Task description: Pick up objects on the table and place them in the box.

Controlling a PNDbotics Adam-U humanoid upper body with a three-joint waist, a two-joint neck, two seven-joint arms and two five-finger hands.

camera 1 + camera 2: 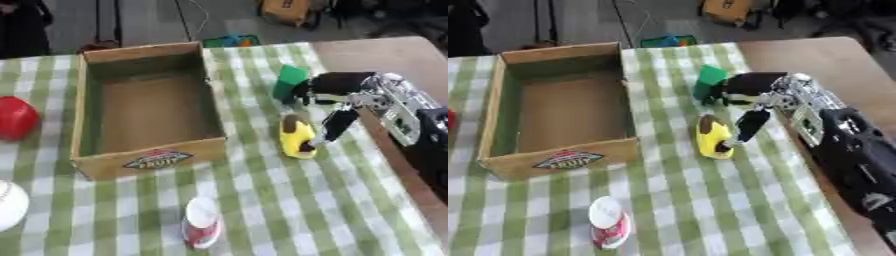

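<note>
An open cardboard box (pixel 147 157) stands on the checked cloth, nothing visible inside. Right of it lies a yellow object (pixel 296 136) with one brown end. My right hand (pixel 337 85) reaches in from the right just above it: its thumb (pixel 332 125) points down onto the yellow object's near end, and its fingers curl toward a green block (pixel 289 80) behind. A red object (pixel 16 117) and a white ball (pixel 10 204) sit at the left edge. A red-and-white cup (pixel 201 222) lies near the front. My left hand is out of sight.
The green-and-white cloth (pixel 289 210) ends at the right, where bare brown tabletop (pixel 394 55) shows. Beyond the far edge are floor, cables and a yellow bag (pixel 284 10).
</note>
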